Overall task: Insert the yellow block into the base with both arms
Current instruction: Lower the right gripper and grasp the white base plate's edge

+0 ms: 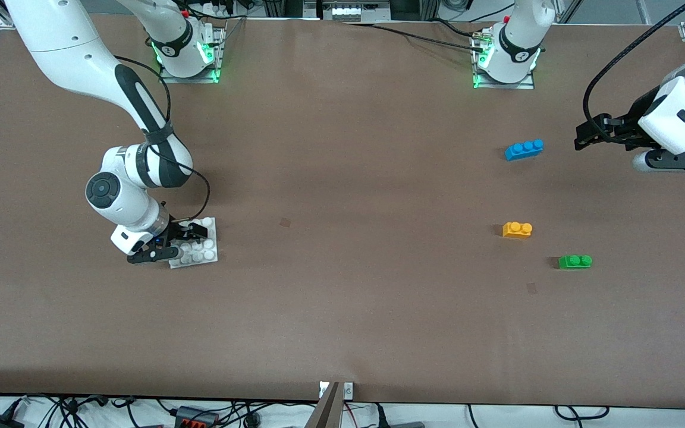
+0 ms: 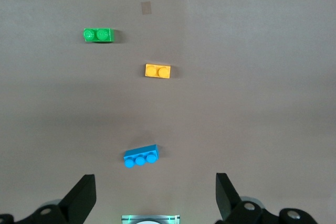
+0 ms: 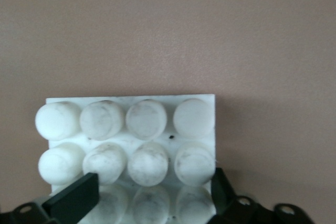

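- Progress: early; yellow block (image 1: 517, 229) sits loose on the tabletop (image 1: 342, 285) toward the left arm's end, nothing inserted yet
- Base (image 1: 197, 244) lies flat on the tabletop toward the right arm's end, well apart from the block
- Right tool (image 1: 183, 241) is down at the base; in the right wrist view a finger stands at each side of the plate's edge, one finger (image 3: 73, 199) just at the outer studs, not visibly clamped
- Right tool state: jaws part-way in around the base; whether they already grip it I cannot tell; my read is it's just starting to grab
- Left tool (image 1: 586, 138) hangs in the air past the blue brick (image 1: 524, 148) toward the left arm's end of the tabletop, jaws wide open, holding nothing; in the left wrist view all three bricks lie well clear of its fingers (image 2: 79, 199)
- Left arm looks to be waiting, no move on the yellow block yet
- Left to do, as I judge it: secure the base, pick the yellow block, bring the two together, press onto the studs
- Count: 1 base, 4x4 studs; 1 yellow block, 2 studs; 1 green brick (image 1: 575, 261), 2 studs; 1 blue brick, 3 studs; 2 arms, 2 tools
- Yellow block sits between the blue brick and the green brick, nearer to the green, touching neither
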Robot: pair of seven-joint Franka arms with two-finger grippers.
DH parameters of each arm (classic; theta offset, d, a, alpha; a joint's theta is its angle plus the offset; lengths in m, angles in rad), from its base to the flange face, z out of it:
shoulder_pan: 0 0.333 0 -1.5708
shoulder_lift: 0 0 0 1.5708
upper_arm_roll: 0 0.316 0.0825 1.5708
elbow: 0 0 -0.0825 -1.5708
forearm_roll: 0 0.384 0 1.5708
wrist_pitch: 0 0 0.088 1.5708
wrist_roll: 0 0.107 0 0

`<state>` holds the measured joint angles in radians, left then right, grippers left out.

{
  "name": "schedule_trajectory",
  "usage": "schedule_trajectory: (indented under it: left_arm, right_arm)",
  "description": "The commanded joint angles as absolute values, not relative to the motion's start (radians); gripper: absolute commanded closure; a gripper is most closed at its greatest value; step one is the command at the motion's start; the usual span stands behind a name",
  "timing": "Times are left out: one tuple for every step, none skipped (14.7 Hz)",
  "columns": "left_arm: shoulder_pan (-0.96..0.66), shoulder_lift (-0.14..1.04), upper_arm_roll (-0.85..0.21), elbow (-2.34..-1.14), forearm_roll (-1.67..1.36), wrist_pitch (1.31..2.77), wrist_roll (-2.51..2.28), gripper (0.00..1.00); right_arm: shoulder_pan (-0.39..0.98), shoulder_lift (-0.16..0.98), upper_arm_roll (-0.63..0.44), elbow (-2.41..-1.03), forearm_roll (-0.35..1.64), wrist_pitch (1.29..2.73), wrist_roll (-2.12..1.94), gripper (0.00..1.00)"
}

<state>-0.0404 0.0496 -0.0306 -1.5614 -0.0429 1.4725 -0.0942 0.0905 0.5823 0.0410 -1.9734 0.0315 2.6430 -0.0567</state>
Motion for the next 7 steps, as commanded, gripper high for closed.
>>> schedule_trajectory:
  left_arm:
    - [-0.034,0.064,-0.035,-1.529,-0.044,1.448,-0.075,0.00]
    - [-0.034,0.064,-0.035,-1.529,-0.043,1.448,-0.075,0.00]
    - [-0.034,0.064,-0.035,-1.529,-0.044,1.450,-0.075,0.00]
    - [-0.034,0.064,-0.035,-1.529,-0.044,1.448,-0.075,0.00]
    - [-0.034,0.064,-0.035,-1.529,-0.044,1.448,-0.075,0.00]
    - [-0.034,0.064,-0.035,-1.529,-0.044,1.448,-0.075,0.00]
    - [-0.034,0.064,-0.035,-1.529,-0.044,1.450,-0.075,0.00]
  right_arm:
    - [0.094,0.612,0.044,-1.979,0.029,2.678,-0.080,0.17]
    - [0.095,0.614,0.044,-1.979,0.029,2.678,-0.080,0.17]
    - [0.095,0.617,0.044,-1.979,0.029,2.678,-0.080,0.17]
    - [0.095,0.618,0.044,-1.979,0.029,2.678,-0.080,0.18]
    - [0.095,0.618,0.044,-1.979,0.029,2.678,-0.080,0.20]
    - [0.095,0.618,0.043,-1.979,0.029,2.678,-0.080,0.23]
    - [0.094,0.618,0.043,-1.977,0.029,2.678,-0.081,0.25]
